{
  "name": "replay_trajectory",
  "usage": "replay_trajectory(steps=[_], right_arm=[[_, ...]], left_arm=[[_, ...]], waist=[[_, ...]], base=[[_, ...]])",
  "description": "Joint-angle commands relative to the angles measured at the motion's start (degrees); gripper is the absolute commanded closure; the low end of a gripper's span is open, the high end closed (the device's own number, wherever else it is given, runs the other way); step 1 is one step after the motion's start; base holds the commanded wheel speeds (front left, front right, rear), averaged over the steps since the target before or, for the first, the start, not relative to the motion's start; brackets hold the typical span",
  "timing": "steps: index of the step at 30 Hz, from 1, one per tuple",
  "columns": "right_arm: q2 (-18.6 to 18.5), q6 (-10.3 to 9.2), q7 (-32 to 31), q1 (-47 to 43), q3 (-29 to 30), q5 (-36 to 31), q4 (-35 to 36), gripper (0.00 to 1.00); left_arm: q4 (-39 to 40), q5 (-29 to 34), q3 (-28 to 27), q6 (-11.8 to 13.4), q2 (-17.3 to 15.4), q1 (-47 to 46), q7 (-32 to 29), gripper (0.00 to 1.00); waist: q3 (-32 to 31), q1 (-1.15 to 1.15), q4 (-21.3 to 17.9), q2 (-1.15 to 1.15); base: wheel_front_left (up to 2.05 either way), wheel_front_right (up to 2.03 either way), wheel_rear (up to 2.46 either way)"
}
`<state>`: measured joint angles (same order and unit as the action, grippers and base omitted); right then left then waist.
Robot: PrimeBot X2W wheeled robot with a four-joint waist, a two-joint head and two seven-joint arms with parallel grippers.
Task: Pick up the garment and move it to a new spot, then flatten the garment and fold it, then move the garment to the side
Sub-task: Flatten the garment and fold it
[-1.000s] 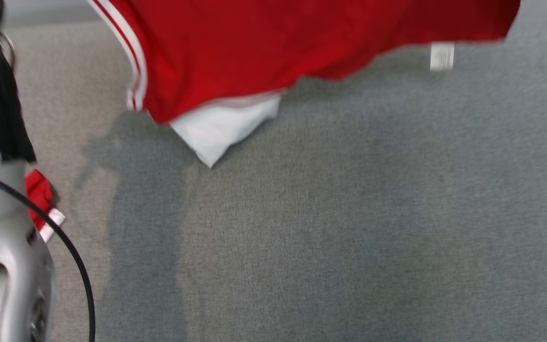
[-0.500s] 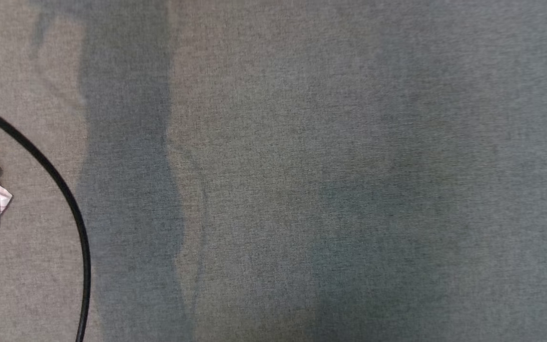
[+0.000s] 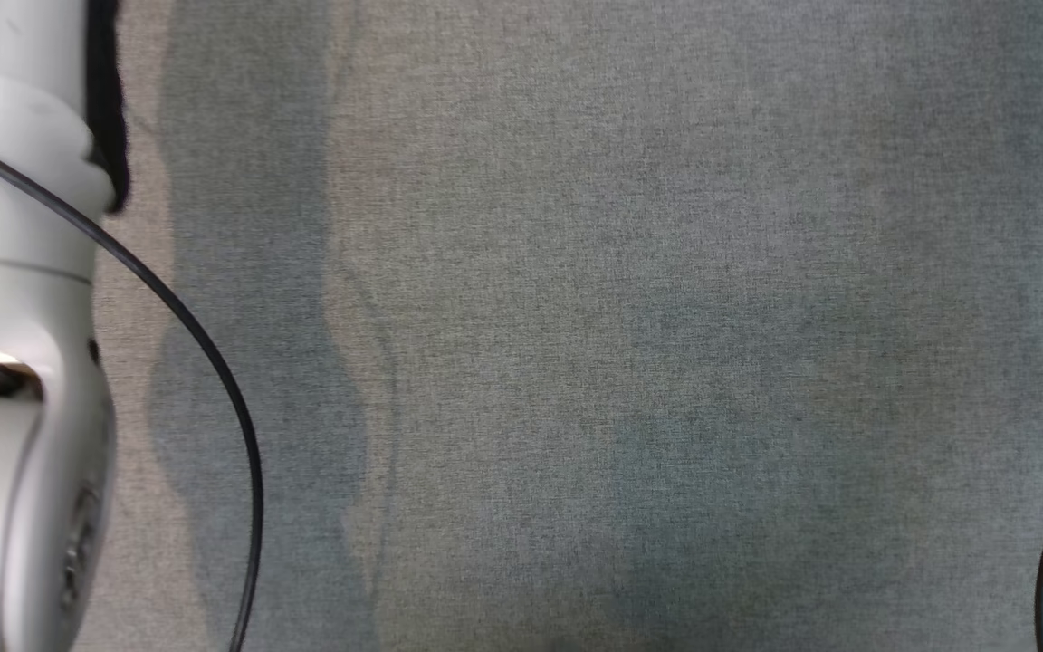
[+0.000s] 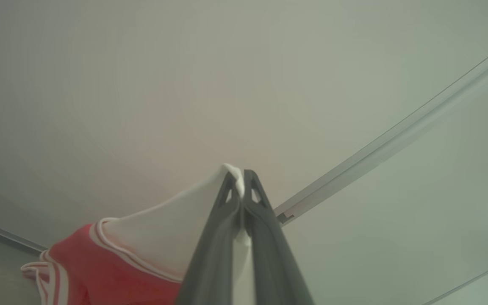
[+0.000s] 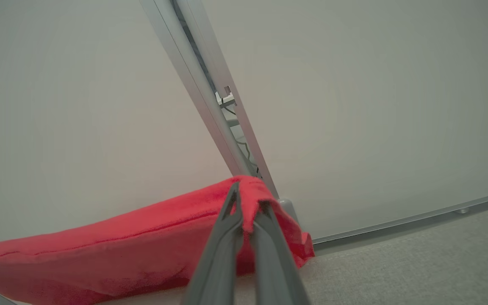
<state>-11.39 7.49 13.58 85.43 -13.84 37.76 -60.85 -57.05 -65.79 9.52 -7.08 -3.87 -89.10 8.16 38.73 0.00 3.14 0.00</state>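
The red jersey (image 5: 112,250) stretches sideways between the two: left gripper (image 4: 240,181) clamps its white corner, right gripper (image 5: 248,205) clamps its red edge.

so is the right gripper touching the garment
Touching: in the right wrist view the right gripper is shut on the garment, red fabric pinched between its fingers.

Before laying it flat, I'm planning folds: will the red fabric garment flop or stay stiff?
Likely floppy: the red fabric garment sags from the right claw. Probably light: the left claw holds it by a tip pinch.
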Motion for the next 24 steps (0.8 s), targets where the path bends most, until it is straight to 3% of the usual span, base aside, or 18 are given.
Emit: replay_trajectory(steps=[1,7,9,14,24], right_arm=[[-0.7,0.0,0.3,-2.1,-1.1,1.6,0.5,1.0],[-1.8,0.0,-2.0,-9.7,-3.7,10.0,2.1,1.0],[-1.2,0.01,-5.7,-12.6,-5.0,13.2,2.9,1.0],[-3.7,0.0,-11.9,-17.9,-8.1,18.6,4.0,1.0],[-6.0,0.0,-14.6,-23.5,-11.5,22.0,0.9,1.0]], left_arm=[[-0.3,0.6,1.0,-0.5,0.0,1.7,-0.3,1.0],[2.6,1.3,5.7,-0.5,-1.0,10.0,-1.5,1.0],[4.1,2.3,8.2,-0.5,-2.1,13.2,-1.3,1.0],[5.9,5.1,14.7,-0.5,-5.2,20.2,-1.7,1.0],[6.7,8.6,26.1,-0.4,-8.7,30.1,-5.0,1.0]], waist=[[-0.8,0.0,0.6,0.0],[-4.8,0.0,1.0,0.0],[-6.4,0.0,1.0,0.0],[-9.3,0.0,1.4,0.0],[-14.6,0.0,2.6,0.0]], base=[[0.0,0.0,0.0],[0.0,0.0,0.0],[0.0,0.0,0.0],[0.0,0.0,0.0],[0.0,0.0,0.0]])
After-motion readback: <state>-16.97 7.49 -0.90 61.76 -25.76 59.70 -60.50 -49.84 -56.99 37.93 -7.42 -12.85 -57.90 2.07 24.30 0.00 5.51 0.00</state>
